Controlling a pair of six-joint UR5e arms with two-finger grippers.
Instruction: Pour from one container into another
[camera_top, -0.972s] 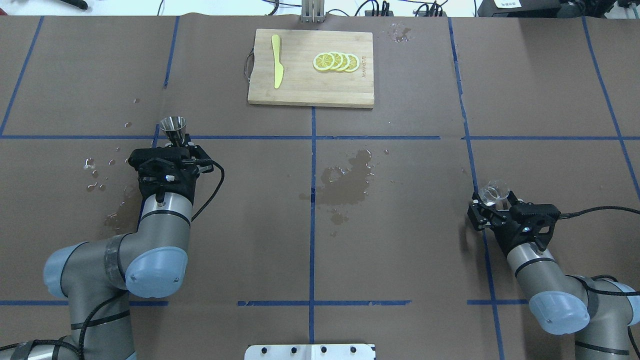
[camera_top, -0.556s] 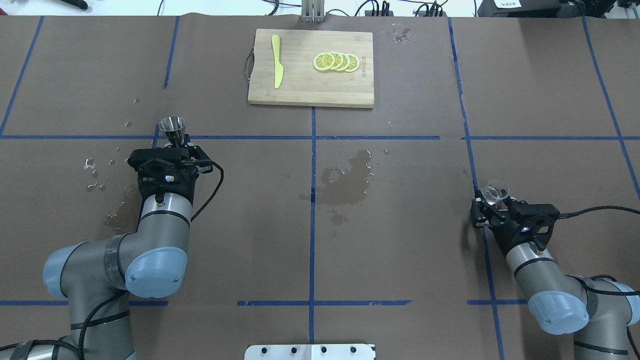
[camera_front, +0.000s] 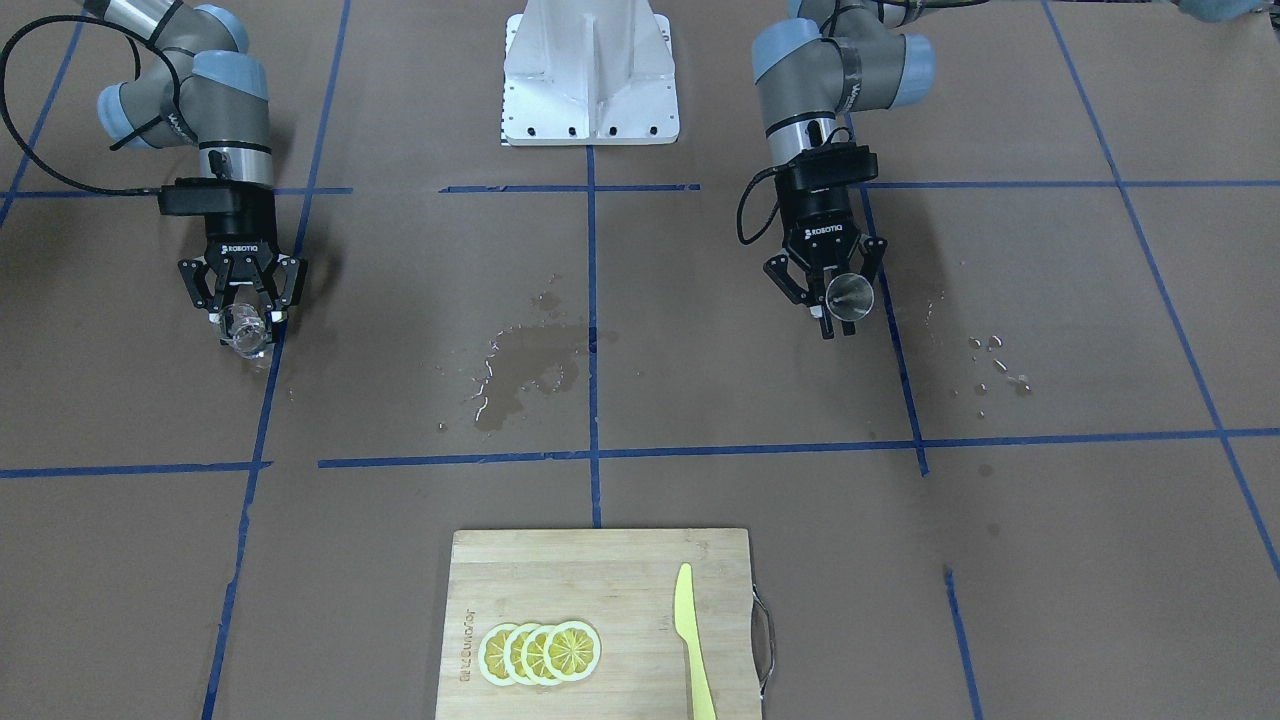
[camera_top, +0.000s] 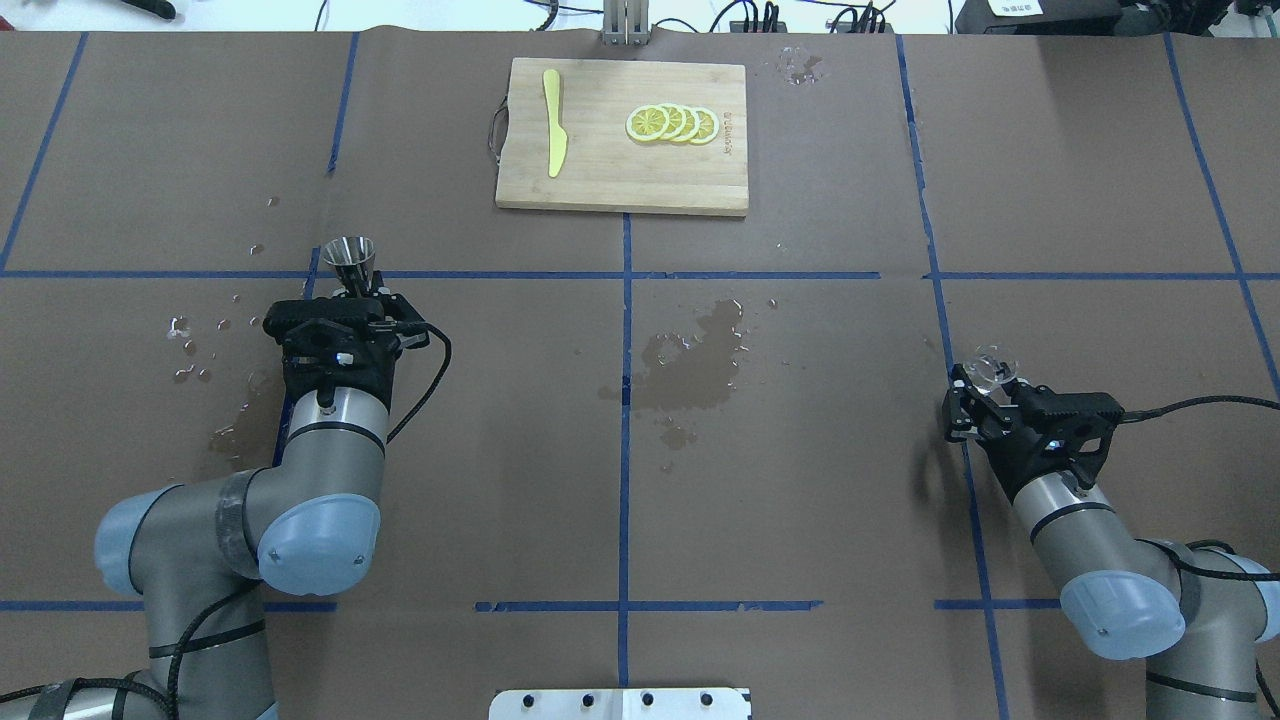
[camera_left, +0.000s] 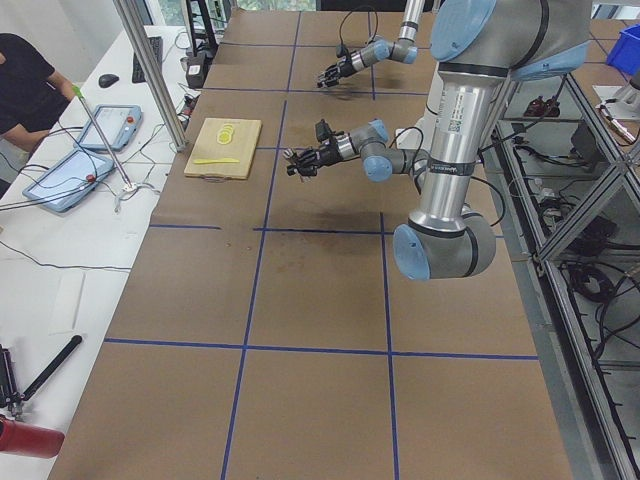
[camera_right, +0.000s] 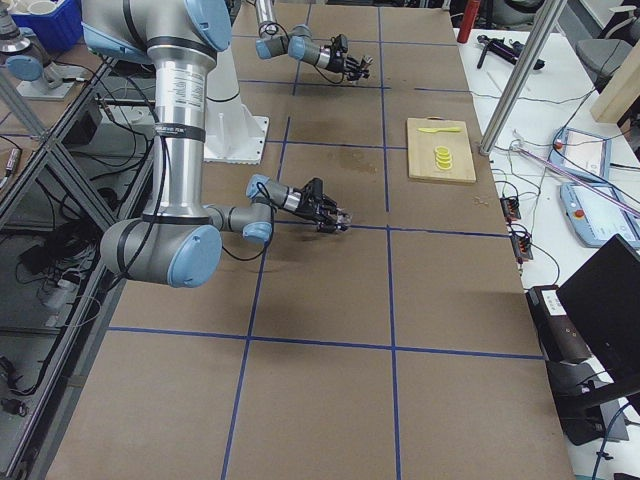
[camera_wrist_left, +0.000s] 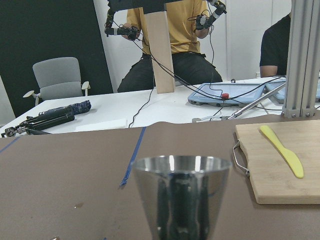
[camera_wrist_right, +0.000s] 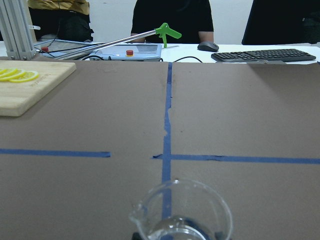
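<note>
A small steel cup (camera_top: 347, 254) stands upright in my left gripper (camera_top: 346, 288), which is shut on its lower part, left of the table's middle. The same cup (camera_front: 849, 294) shows in the front view, and fills the bottom of the left wrist view as the cup (camera_wrist_left: 181, 197). On the right side, my right gripper (camera_top: 986, 386) is shut on a clear glass beaker (camera_top: 990, 368) with a spout, held upright low over the table. The beaker (camera_wrist_right: 182, 215) holds a little clear liquid. The front view shows the beaker (camera_front: 241, 329) at the left.
A wooden cutting board (camera_top: 600, 180) at the far middle carries lemon slices (camera_top: 672, 123) and a yellow knife (camera_top: 554, 122). A wet patch (camera_top: 695, 365) darkens the paper at the table's middle. Droplets (camera_top: 190, 350) lie left of my left gripper.
My right gripper has risen a little and drawn slightly back with the beaker. The left arm has barely moved, cup still held.
</note>
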